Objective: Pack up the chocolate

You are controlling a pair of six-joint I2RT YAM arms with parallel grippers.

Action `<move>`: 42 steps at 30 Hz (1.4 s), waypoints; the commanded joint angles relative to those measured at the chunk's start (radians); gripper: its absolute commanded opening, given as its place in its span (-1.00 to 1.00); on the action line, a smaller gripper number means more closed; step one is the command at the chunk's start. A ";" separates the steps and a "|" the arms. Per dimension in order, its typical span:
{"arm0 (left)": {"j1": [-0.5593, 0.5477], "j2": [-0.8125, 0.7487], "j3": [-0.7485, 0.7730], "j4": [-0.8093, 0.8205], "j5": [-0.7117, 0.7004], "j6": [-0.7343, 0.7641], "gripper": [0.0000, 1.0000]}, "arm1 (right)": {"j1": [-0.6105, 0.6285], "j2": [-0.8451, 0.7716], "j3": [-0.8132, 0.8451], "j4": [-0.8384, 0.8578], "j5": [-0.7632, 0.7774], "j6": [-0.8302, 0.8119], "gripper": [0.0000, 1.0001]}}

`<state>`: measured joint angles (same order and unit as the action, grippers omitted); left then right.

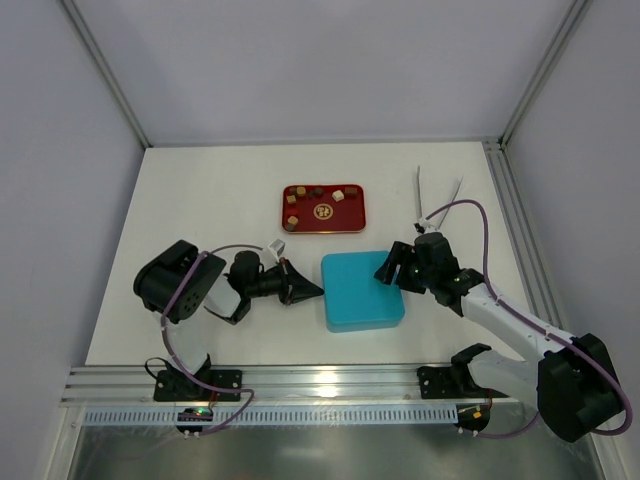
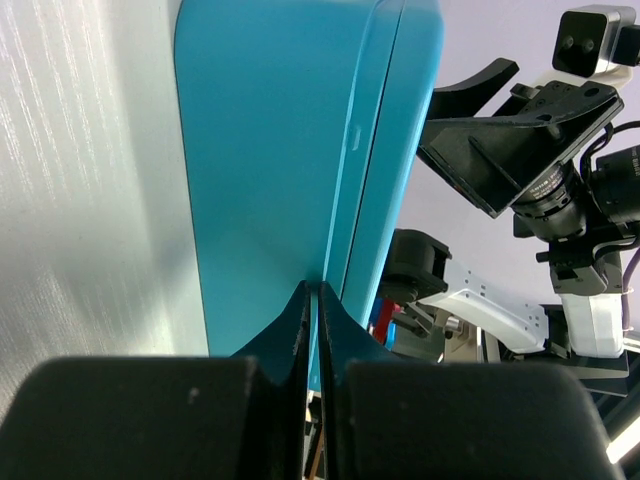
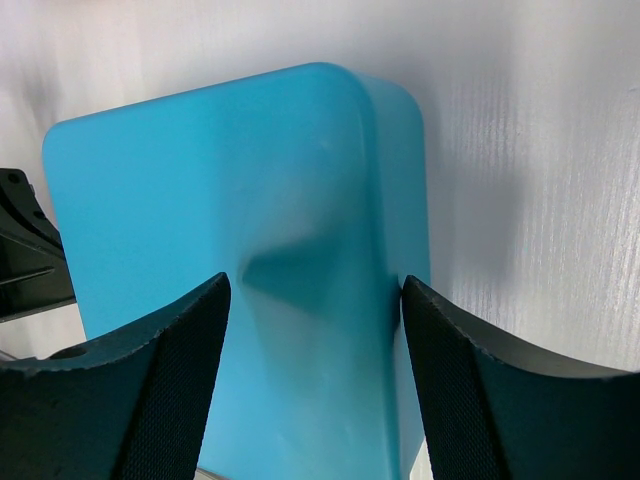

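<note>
Several tiny brown chocolate pieces lie on a red tray at the table's middle back. A closed blue box sits in front of the tray. My left gripper is at the box's left edge. In the left wrist view its fingers are pinched almost together on the thin rim at the lid seam of the box. My right gripper is open at the box's far right corner. In the right wrist view it straddles the box, with one finger against its side.
A gold-and-white emblem marks the tray's centre. White tongs lie at the back right. Metal rails run along the front edge and the right side. White walls enclose the table.
</note>
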<state>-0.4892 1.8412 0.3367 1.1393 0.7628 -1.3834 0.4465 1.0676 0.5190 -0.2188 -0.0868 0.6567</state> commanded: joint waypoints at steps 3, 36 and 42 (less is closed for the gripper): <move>-0.012 0.007 0.004 -0.072 -0.051 0.050 -0.99 | 0.032 0.002 0.038 0.062 -0.097 0.031 0.41; -0.017 -0.246 0.102 -0.670 -0.183 0.305 -1.00 | 0.126 0.061 0.081 0.029 -0.036 0.003 0.60; -0.003 -0.310 0.117 -0.702 -0.165 0.310 -1.00 | 0.124 0.061 0.079 0.029 -0.036 0.006 0.60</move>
<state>-0.4904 1.5555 0.4377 0.5320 0.6456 -1.1183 0.5438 1.1324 0.5659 -0.2512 -0.0387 0.6350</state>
